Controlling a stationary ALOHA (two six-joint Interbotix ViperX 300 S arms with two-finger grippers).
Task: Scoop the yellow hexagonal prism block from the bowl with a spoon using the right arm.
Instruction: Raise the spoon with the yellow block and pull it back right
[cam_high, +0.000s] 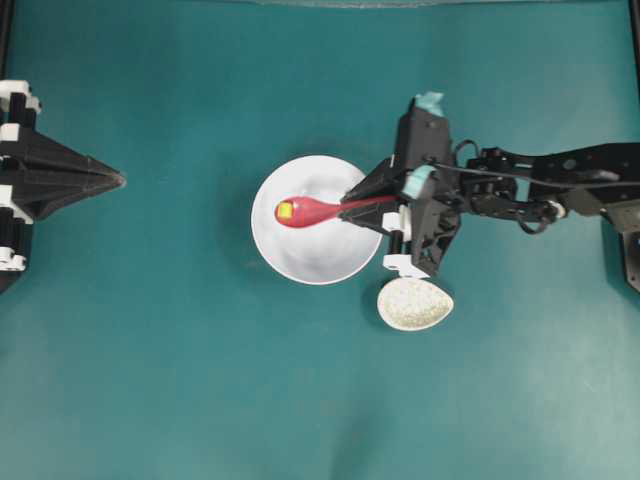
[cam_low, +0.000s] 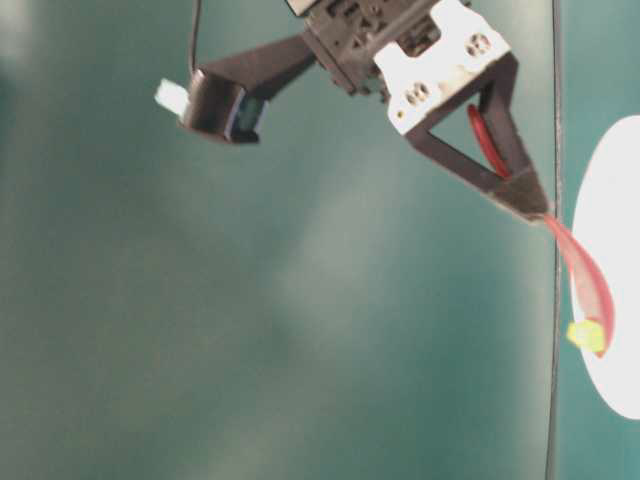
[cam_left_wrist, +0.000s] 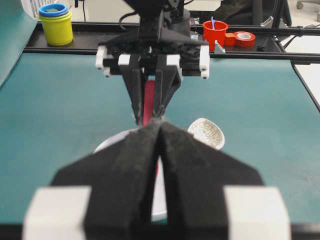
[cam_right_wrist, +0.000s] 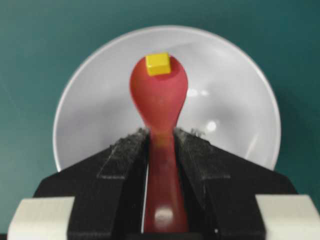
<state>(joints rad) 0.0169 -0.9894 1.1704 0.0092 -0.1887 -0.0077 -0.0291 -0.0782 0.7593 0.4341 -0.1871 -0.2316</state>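
Right pincer (cam_right_wrist: 161, 145) squeezes spoon (cam_right_wrist: 159, 100) handle. Yellow block (cam_right_wrist: 157, 63) sits at scoop's far tip over bowl (cam_right_wrist: 240, 90) — any tilt or jerk, block may slide off. Left pincer (cam_left_wrist: 160, 150) closed, empty.

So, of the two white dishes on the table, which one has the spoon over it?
The large round plain bowl: the red spoon, carrying the yellow block, is over it. The small speckled egg-shaped dish lies beside it with nothing over it.

A plain teal surface (cam_high: 180, 380) spreading under me, a black rail (cam_left_wrist: 300, 42) along its far edge, stacked yellow and blue cups (cam_left_wrist: 56, 22) on it, a red cup (cam_left_wrist: 215, 34), a red tape roll (cam_left_wrist: 245, 38), even soft light.
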